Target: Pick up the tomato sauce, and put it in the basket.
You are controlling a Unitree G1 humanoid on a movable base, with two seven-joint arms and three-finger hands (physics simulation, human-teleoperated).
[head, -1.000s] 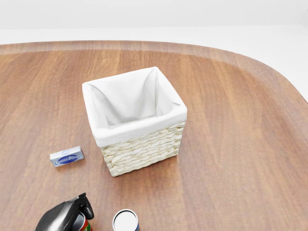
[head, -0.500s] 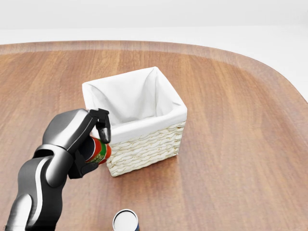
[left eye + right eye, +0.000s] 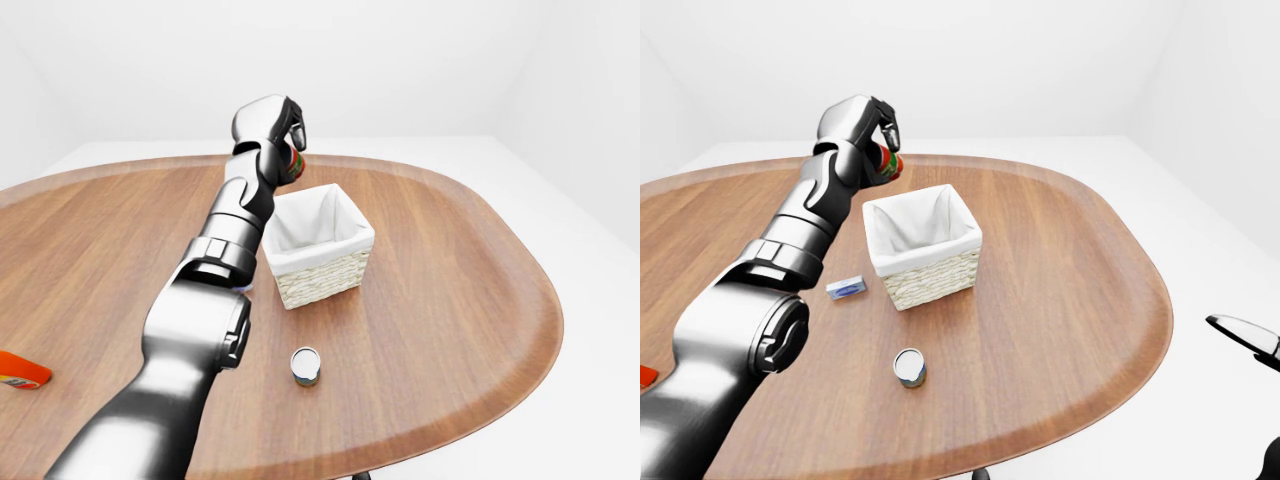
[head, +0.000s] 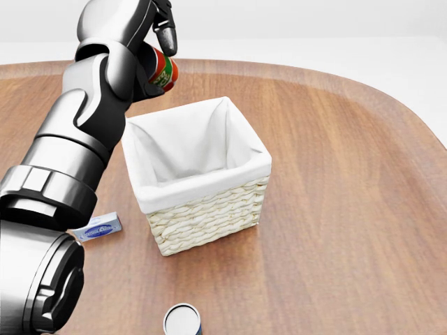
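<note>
Red-labelled sauce can gripped in left hand, fingers wrapped round it, long axis tilted. White-lined wicker basket below the hand and a little to its right in head view; open mouth up, square, soft cloth liner over coarse weave. Judged next: carry over the rim, lower. Right hand barely in view; state cannot be told. Small tin and blue box on wood worktop, well below hand.

Bright, even, sharp; soft shadows
</note>
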